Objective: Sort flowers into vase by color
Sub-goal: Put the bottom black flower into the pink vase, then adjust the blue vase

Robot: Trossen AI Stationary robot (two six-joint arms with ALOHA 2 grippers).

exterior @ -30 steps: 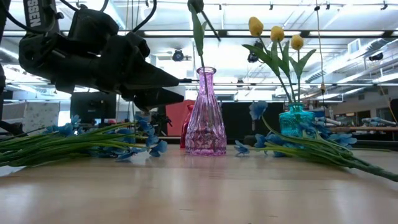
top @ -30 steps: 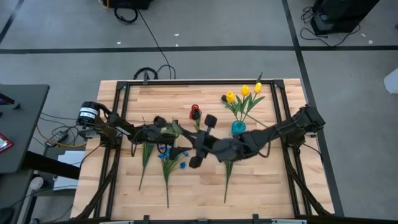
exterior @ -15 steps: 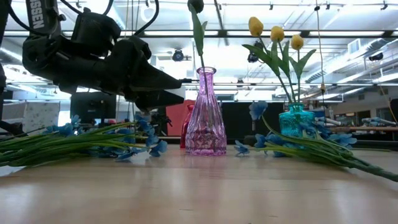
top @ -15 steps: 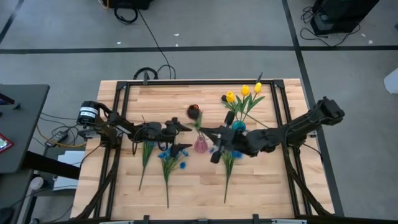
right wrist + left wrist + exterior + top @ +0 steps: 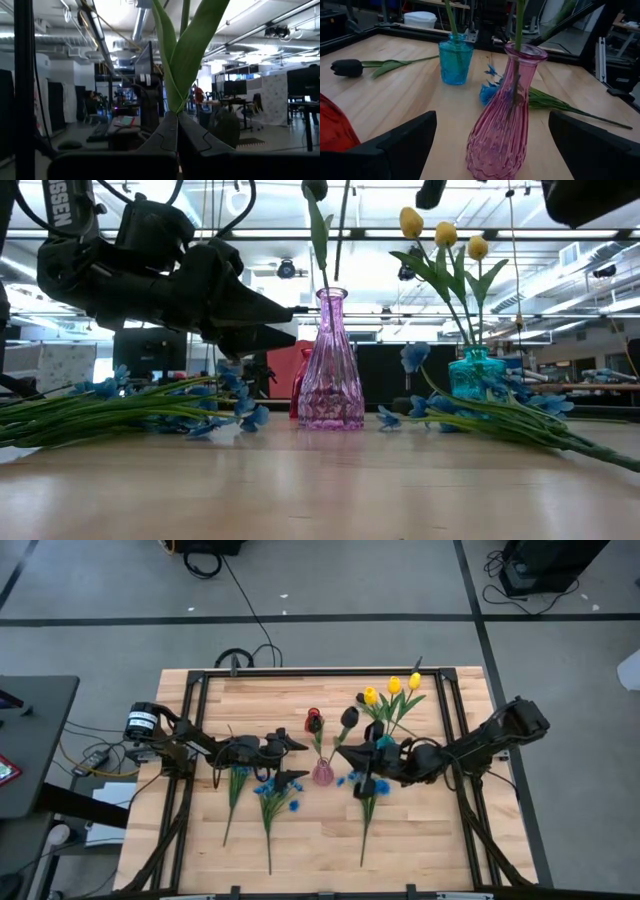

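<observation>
From my remote console, blue blossoms [image 5: 150, 408] lay nearest on the table [image 5: 420, 840], with my left gripper [image 5: 292, 761] spread wide and empty beside the pink vase [image 5: 331, 370]. Above that vase, my right gripper [image 5: 341, 752] was clenched on a dark tulip's stem [image 5: 186, 55]. Yellow tulips [image 5: 392, 690] stood farther back in the teal vase [image 5: 455, 59].

A ribbed pink glass vase [image 5: 331, 360], a teal glass vase [image 5: 476, 375] with yellow tulips [image 5: 440, 232] on green stems, a red vase [image 5: 314, 721], scattered blue blossoms [image 5: 276, 794] and a near-black tulip [image 5: 348, 67] sit on a pale wood-grain desk [image 5: 310, 840].
</observation>
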